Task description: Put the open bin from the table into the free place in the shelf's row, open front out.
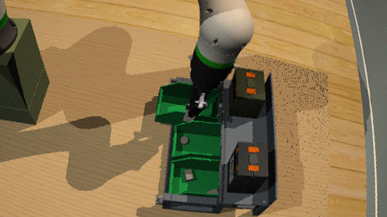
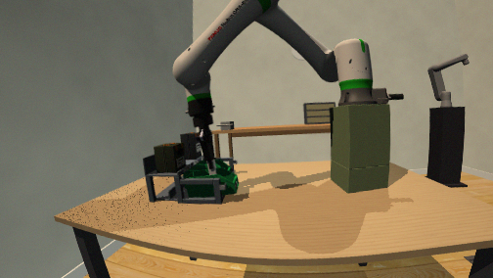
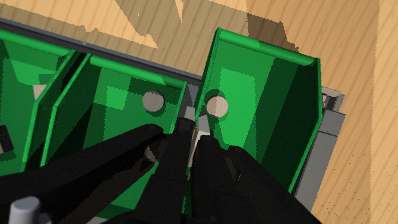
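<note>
The green bin (image 1: pixel 169 104) (image 2: pixel 234 182) (image 3: pixel 237 87) is at the end of the row on the grey shelf (image 1: pixel 189 206) (image 3: pixel 327 125), with its open front jutting out past the front lip, askew to its neighbours. It looks tilted in the exterior view; its rear underside is hidden. A round part (image 3: pixel 217 106) lies in it. My gripper (image 1: pixel 191 116) (image 2: pixel 212 170) (image 3: pixel 192 121) is shut on its side wall, on the neighbour's side. The middle bin (image 1: pixel 204 150) (image 3: pixel 117 117) and far bin (image 1: pixel 204 182) (image 3: pixel 17 72) sit in the shelf behind the lip, parts inside.
An olive case (image 1: pixel 248 93) (image 2: pixel 167 158) and a dark case (image 1: pixel 250 169) (image 2: pixel 191 146) stand on the shelf's raised rear board, the olive one close behind the held bin. The middle bin's wall is close beside my fingers. The robot's pedestal (image 1: pixel 18 86) (image 2: pixel 359 147) stands farther off in front.
</note>
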Robot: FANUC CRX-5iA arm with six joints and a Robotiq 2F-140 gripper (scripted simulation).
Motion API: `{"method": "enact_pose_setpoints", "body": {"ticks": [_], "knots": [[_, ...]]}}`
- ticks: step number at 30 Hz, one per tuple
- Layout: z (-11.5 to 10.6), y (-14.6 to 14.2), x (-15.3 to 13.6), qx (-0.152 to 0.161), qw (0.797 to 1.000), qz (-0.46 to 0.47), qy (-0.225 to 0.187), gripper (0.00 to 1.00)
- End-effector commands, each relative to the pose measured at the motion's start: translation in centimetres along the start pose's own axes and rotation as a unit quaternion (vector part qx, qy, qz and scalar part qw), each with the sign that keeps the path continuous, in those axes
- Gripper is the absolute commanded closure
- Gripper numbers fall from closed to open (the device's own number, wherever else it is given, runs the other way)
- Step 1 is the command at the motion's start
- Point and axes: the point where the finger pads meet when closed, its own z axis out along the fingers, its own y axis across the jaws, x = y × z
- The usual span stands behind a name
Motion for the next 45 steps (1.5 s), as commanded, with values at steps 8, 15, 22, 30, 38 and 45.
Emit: {"method": "enact_pose_setpoints", "body": {"ticks": [8,15,22,30,38,45], "knots": [[-0.02,-0.01,-0.02,0.000,1.000,0.000,0.000,1.00],[-0.02,-0.01,-0.02,0.000,1.000,0.000,0.000,1.00],[-0.02,-0.01,-0.02,0.000,1.000,0.000,0.000,0.94],[-0.02,-0.01,-0.02,0.000,1.000,0.000,0.000,0.94],[-0.02,-0.01,-0.02,0.000,1.000,0.000,0.000,0.94],[-0.02,-0.01,-0.02,0.000,1.000,0.000,0.000,0.94]]}}
